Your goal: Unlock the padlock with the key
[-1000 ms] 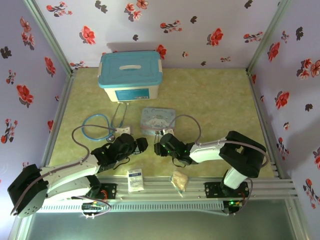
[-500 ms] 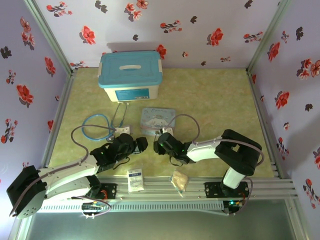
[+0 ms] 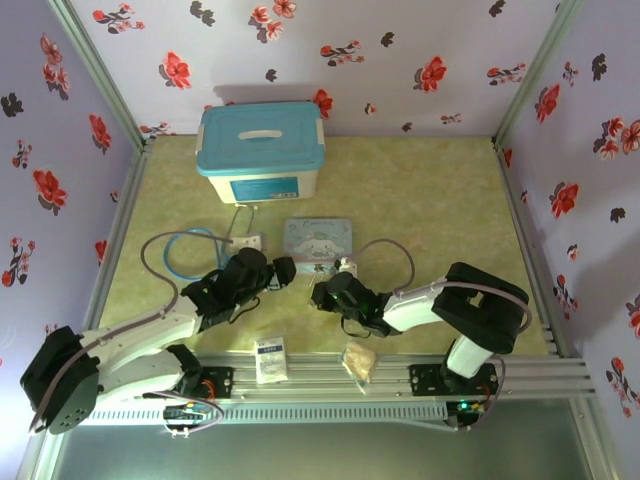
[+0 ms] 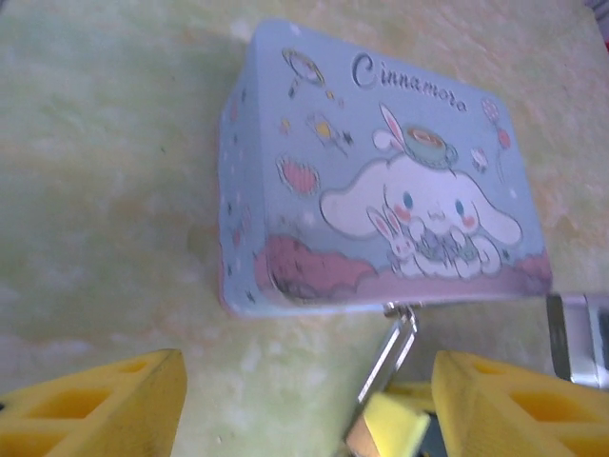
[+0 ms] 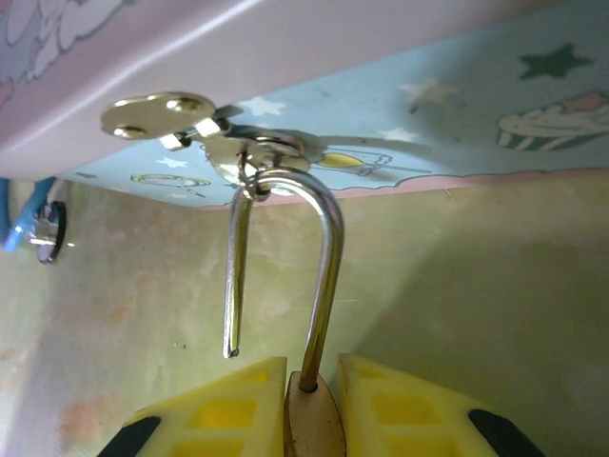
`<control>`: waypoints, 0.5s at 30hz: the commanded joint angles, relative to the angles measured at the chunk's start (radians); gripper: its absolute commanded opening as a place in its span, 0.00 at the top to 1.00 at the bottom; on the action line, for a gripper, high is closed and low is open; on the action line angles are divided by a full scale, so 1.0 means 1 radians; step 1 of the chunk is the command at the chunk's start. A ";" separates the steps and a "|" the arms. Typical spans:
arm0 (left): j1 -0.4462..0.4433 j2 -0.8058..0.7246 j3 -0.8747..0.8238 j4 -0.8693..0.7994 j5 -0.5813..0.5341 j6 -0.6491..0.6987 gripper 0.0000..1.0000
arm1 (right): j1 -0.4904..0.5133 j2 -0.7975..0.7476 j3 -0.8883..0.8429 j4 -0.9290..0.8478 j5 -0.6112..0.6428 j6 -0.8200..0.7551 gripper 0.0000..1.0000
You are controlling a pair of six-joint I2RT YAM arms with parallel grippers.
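Near the middle of the worktop, the right hand (image 5: 311,383) is clamped on the brass body of the padlock (image 5: 309,428), with a yellow finger pressed against each side. The padlock's silver shackle (image 5: 328,248) is hooked through the small metal clasp (image 5: 249,157) on the near side of the pale blue cartoon tin (image 4: 381,143). One leg of the shackle is seated in the body. The other hangs free, with its tip clear of the lock.

The tin lies flat with its lid down, so its contents are hidden. The left hand (image 4: 304,390) hovers just beside the tin's near-left corner. Its yellow fingers (image 4: 95,409) are spread wide and grip nothing.

At the far edge of the worktop, left of centre, stands a white storage box (image 3: 262,150). Its teal lid is shut, so whatever it holds is out of sight. A blue-tubed stethoscope (image 3: 185,250) curls on the surface between the box and the left arm, toward the left edge. Along the near edge, a small white packet (image 3: 270,359) and a tan crumpled wrapper (image 3: 359,360) lie side by side but apart, between the two arm bases.
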 commanded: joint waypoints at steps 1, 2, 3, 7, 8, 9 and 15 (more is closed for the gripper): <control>0.048 0.061 0.050 0.029 -0.022 0.112 0.27 | -0.001 0.050 -0.042 0.021 -0.014 0.106 0.84; 0.061 0.084 0.054 0.055 -0.020 0.127 0.26 | -0.001 0.056 -0.044 0.030 -0.012 0.119 0.84; 0.077 0.113 0.068 0.071 -0.008 0.138 0.25 | -0.001 0.061 -0.045 0.038 -0.009 0.130 0.84; 0.121 0.228 0.135 0.105 0.013 0.187 0.25 | 0.004 0.070 -0.045 0.046 0.017 0.162 0.88; 0.130 0.249 0.146 0.110 0.013 0.194 0.25 | 0.005 0.070 -0.050 0.054 0.025 0.172 0.88; 0.141 0.273 0.154 0.122 0.015 0.197 0.25 | 0.006 0.072 -0.057 0.071 0.029 0.182 0.90; 0.170 0.352 0.185 0.170 0.045 0.252 0.28 | 0.009 0.098 -0.091 0.158 0.048 0.240 0.92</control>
